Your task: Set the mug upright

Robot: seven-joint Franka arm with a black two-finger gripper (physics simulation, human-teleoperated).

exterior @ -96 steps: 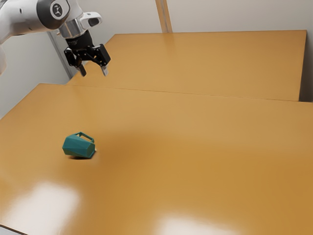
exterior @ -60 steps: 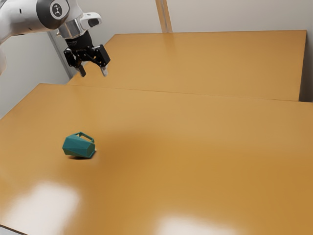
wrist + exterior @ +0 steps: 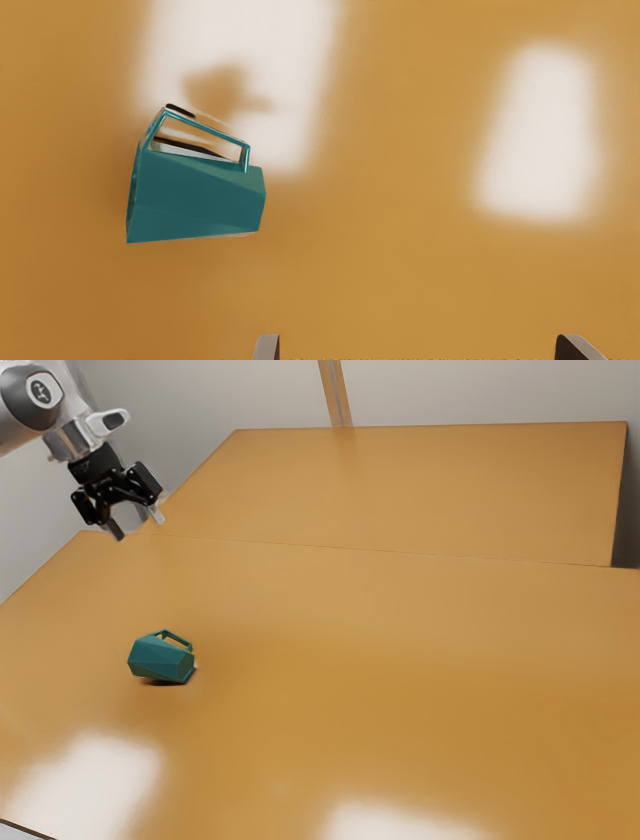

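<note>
High above the table, at the exterior view's upper left, my gripper (image 3: 139, 528) stands open and holds nothing. The teal mug (image 3: 162, 659) lies on its side on the table, well below my hand, its handle on the upper side. In the wrist view the same mug (image 3: 200, 195) shows its faceted wall and angular handle, the wider end facing away from my gripper (image 3: 417, 345). Bare table separates the mug from both fingertips, which stand wide apart.
The orange-brown tabletop (image 3: 380, 680) carries bright reflections. Behind it, a second surface of the same colour (image 3: 430, 490) reaches toward a pale wall (image 3: 480, 390).
My arm and hand have moved toward the exterior view's left and slightly lower in that view, tilting a little. The mug lies where it was.
</note>
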